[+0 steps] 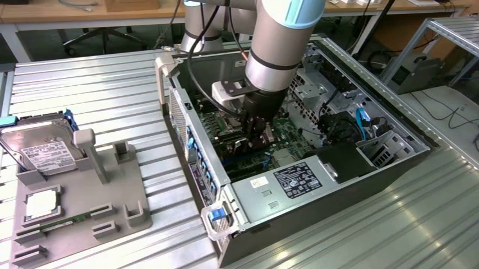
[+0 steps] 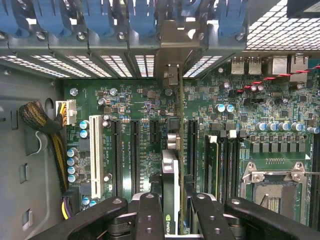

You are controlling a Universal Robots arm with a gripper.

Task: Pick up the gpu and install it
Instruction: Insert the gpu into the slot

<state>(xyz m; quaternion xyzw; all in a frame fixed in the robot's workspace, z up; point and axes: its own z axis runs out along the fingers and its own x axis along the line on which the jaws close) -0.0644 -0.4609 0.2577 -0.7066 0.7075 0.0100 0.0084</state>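
The gpu (image 2: 170, 167) is seen edge-on in the wrist view, a thin card with a silver bracket end, standing upright over the green motherboard (image 2: 130, 107) between black expansion slots (image 2: 134, 155). My gripper (image 2: 172, 202) is shut on it, with one black finger (image 2: 149, 212) on each side. I cannot tell whether the card's edge sits in a slot. In the exterior view my gripper (image 1: 258, 133) reaches down inside the open computer case (image 1: 419, 143), with the gpu (image 1: 248, 147) dark below it.
Blue slot latches (image 2: 100, 20) line the case's rear wall. A CPU socket (image 2: 275, 190) and memory slots (image 2: 220, 160) lie beside the card. A power supply (image 1: 295, 179) sits in the case. At the exterior view's left, a grey tray (image 1: 112, 196) holds a hard drive (image 1: 41, 148) and a memory stick (image 1: 53, 226).
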